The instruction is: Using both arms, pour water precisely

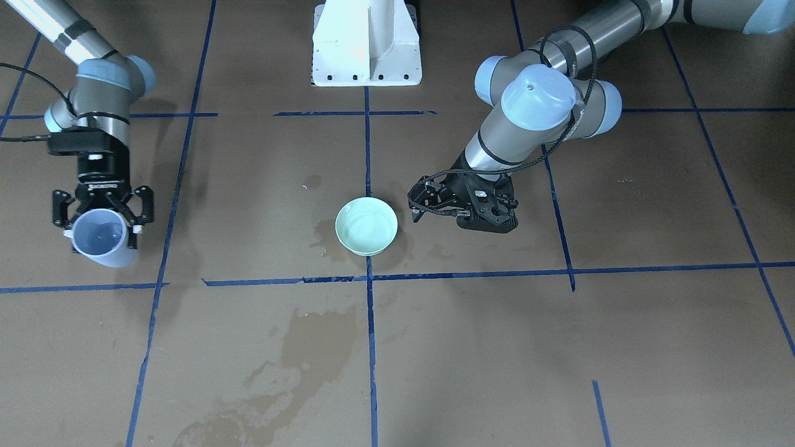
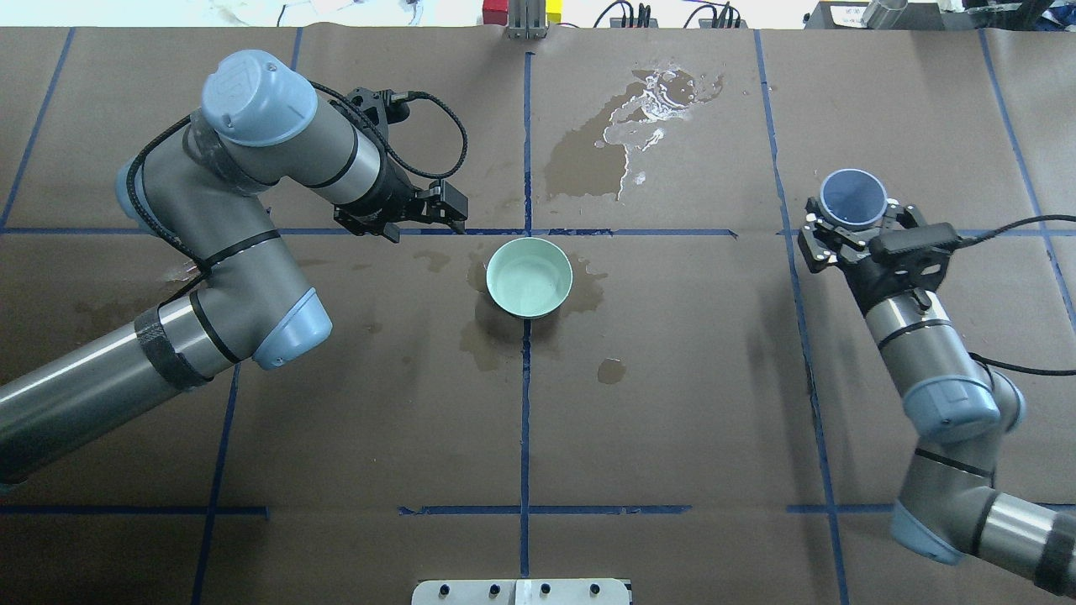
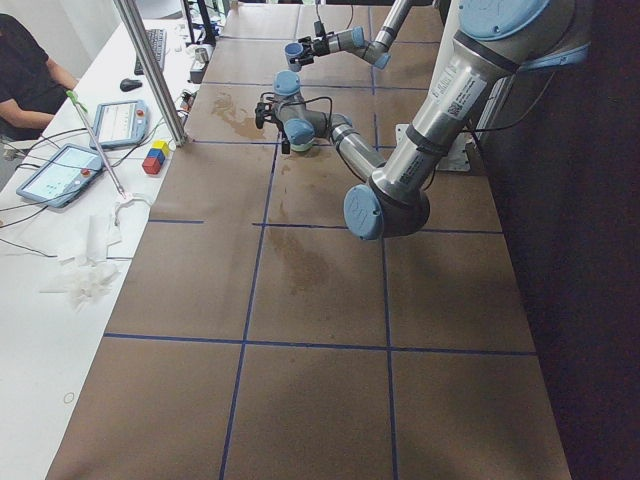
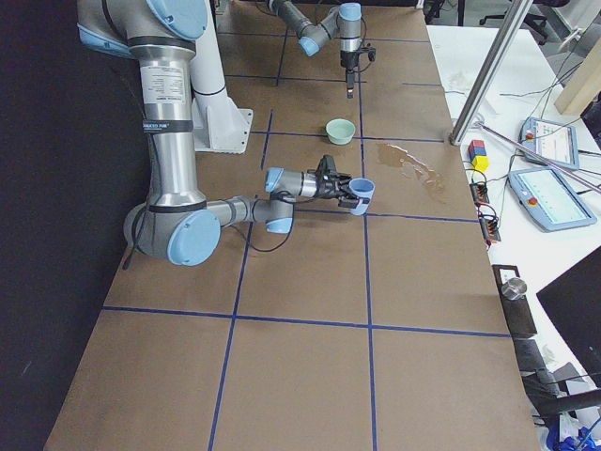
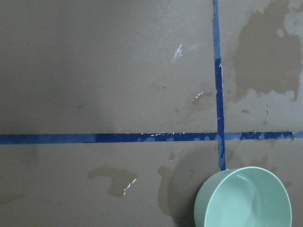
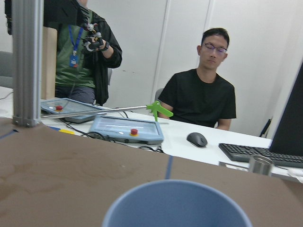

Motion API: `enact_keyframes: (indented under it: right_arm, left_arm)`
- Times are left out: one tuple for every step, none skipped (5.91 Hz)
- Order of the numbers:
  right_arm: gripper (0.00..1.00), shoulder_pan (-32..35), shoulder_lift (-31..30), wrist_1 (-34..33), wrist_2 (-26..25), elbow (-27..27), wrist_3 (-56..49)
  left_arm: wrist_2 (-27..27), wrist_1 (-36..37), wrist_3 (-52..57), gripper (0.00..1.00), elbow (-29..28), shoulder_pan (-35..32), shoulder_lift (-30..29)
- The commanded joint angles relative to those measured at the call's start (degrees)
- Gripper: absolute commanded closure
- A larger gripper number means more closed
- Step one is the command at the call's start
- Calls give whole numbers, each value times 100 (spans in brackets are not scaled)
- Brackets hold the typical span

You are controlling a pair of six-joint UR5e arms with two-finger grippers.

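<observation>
Fingers of R gripper [image 2: 853,215] clamp blue cup [image 2: 851,193], water [image 1: 99,238] apparently inside, well apart from green bowl [image 2: 530,276]; L gripper [image 2: 448,210] beside bowl, finger state unclear. Step: transport. Next: bring cup over bowl, tilt slowly.

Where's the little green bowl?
In the overhead view the green bowl sits in the middle of the table on a blue tape line, near the left claw. The right claw holds the blue cup far off on the right.
</observation>
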State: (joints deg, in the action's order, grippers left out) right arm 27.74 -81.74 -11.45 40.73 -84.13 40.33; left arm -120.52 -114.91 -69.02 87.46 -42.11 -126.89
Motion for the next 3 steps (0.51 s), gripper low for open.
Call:
enact_keyframes:
  right_arm:
    - [79,-127,911,-821,-30,-120,-166]
    - [79,-476,1106,-884,-22,-86,-627]
    - [80,-593,1603,-1163,-30,-60,-1397]
  left_arm:
    - [-6,-14,2,1,113,-60,129]
    - [-6,-23,2,1,114,-95,182]
    - [-6,-32,2,1,122,-165,191]
